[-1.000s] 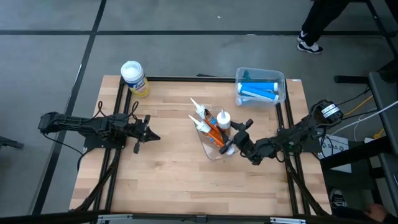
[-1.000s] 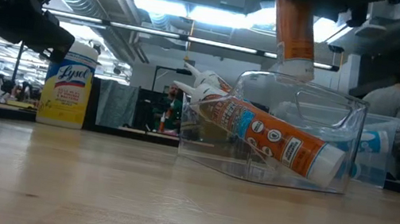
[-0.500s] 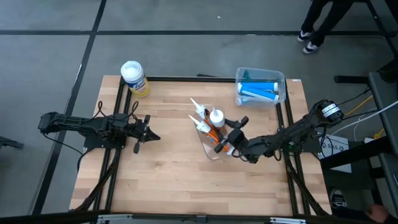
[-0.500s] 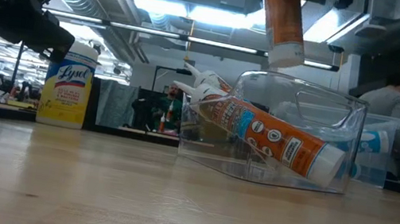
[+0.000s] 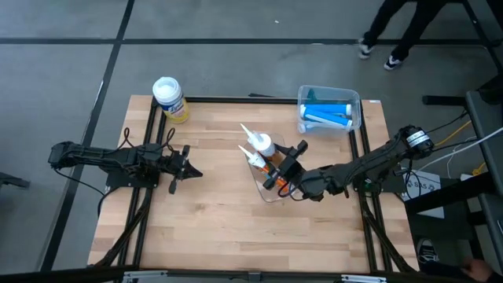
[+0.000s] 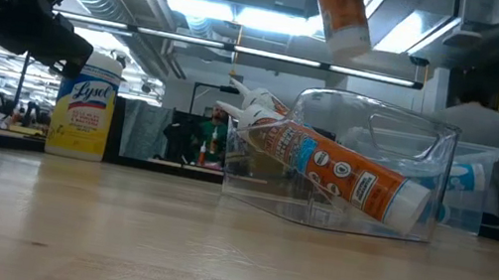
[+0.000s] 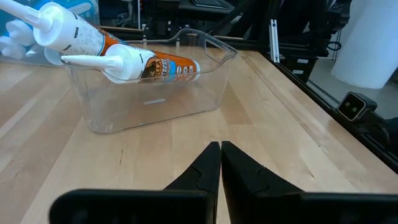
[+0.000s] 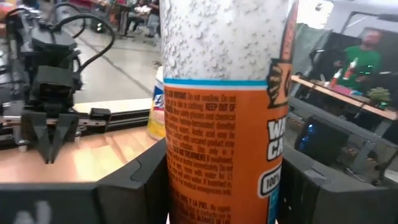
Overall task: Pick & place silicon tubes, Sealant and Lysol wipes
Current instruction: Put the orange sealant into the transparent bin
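Since the earlier frames we see the right gripper (image 5: 284, 167) has carried its orange sealant tube (image 5: 266, 149) leftward over the clear bin (image 5: 269, 191), and in the low view the tube (image 6: 340, 12) now hangs higher and more tilted above the bin (image 6: 365, 169). At the left of the table, our left gripper (image 5: 185, 163) rests low over the bare wood, its fingers (image 7: 211, 165) pressed together on nothing, pointing toward the bin (image 7: 155, 102). Behind it, at the far left corner of the table (image 5: 204, 228), stands the Lysol wipes canister (image 5: 169, 98), upright, yellow with a white lid, well apart from both grippers; in the low view it shows at the left (image 6: 84, 104). In the middle, the clear bin holds two other orange tubes (image 6: 345, 170) lying slanted, nozzles toward the left. The right gripper is clamped on the held tube, whose body fills the right wrist view (image 8: 224, 112) between the dark fingers (image 8: 140, 186). Farther right, at the back edge, a second clear bin (image 5: 302, 98) holds blue tubes (image 5: 326, 114). A person's legs (image 5: 393, 31) pass beyond the table.
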